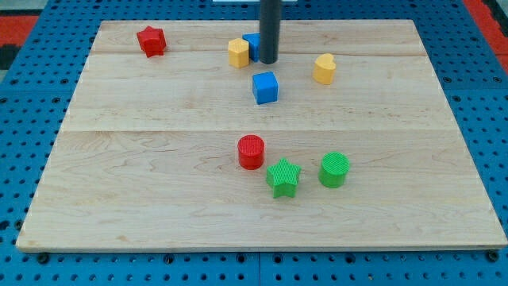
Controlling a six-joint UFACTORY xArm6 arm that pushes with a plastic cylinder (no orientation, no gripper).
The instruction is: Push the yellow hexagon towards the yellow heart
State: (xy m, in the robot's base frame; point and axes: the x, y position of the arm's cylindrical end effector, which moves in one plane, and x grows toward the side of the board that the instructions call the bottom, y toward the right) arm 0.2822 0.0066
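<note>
Down at the far middle of the board, my tip (269, 61) rests on the wood; being a bare rod, it holds nothing. It stands just right of the yellow hexagon (238, 53), with a blue block (252, 45) wedged between them and partly hidden behind the rod, so its shape I cannot tell. The yellow heart (324, 68) lies to the right, well apart from the hexagon, and a blue cube (266, 87) sits just nearer than my tip.

Judging by its look, the hexagon is a small, stiff, light piece that should slide easily and may spin if struck off-centre. I would press on its left face, square through the middle, which means going round it first. The blue block stands in the path toward the heart and could be dragged along.
</note>
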